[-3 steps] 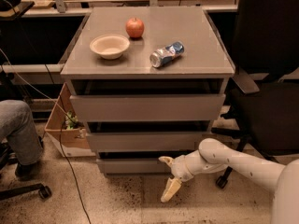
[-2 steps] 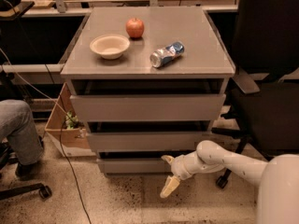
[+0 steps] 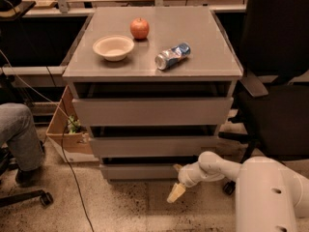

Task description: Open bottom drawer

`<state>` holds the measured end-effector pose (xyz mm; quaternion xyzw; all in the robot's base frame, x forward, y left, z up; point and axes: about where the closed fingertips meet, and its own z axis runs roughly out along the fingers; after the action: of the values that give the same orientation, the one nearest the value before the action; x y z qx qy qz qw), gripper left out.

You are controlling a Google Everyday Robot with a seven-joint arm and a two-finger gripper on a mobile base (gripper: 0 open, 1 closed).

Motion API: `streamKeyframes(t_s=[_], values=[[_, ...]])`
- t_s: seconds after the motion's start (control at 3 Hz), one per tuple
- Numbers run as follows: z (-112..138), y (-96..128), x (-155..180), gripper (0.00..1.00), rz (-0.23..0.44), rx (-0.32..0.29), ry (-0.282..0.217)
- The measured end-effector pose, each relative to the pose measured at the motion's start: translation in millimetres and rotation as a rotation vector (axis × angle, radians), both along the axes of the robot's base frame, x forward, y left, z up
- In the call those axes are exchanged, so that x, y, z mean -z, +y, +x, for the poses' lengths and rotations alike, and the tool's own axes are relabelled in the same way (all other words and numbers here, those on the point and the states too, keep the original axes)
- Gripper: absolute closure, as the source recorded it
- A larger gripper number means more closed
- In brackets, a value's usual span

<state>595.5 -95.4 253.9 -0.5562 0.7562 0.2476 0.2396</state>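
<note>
1. Camera view shows only part of the robot. The white arm (image 3: 263,197) fills the lower right corner and runs off the frame, so its base is out of sight.
2. The gripper (image 3: 176,180) is low down, just above the speckled floor (image 3: 125,207), at the right end of the bottom drawer (image 3: 137,172).
3. That drawer is the slimmest grey front and the lowest of three, stretching left from the gripper. Its right end is hidden behind the wrist. Whether it is pulled out at all is hard to judge from this angle.
4. The gripper looks spread wide with nothing held. One tan fingertip (image 3: 175,193) points down and left toward the floor, and the other seems to sit at the drawer's upper edge, though contact is unclear.
5. The forearm reaches left from the big link, bends at a rounded joint and slopes down to the wrist.
6. Above the gripper are the middle drawer front (image 3: 152,146) and then the tallest drawer front (image 3: 152,111). Dark gaps over each hide the insides.
7. Far above, on the cabinet top (image 3: 207,37), lie a tipped can (image 3: 172,56), a bowl (image 3: 113,47) and an apple (image 3: 139,28).
8. Up and right of the gripper is a black office chair (image 3: 275,81), cut off by the frame edge.
9. Well to the left are a cardboard box (image 3: 63,129) partly behind the cabinet and a person's leg (image 3: 19,134), cropped.
</note>
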Motion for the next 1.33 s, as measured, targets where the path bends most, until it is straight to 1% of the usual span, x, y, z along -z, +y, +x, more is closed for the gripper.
streamKeyframes(t_s=[0.33, 0.67, 1.0, 1.33], values=[[7.9, -11.5, 26.9, 0.0, -0.03, 0.045, -0.001], [24.0, -23.9, 33.8, 0.0, -0.026, 0.106, -0.051], [44.6, -34.5, 22.8, 0.0, -0.023, 0.146, -0.117], [63.6, -35.7, 21.9, 0.0, -0.021, 0.155, -0.145]])
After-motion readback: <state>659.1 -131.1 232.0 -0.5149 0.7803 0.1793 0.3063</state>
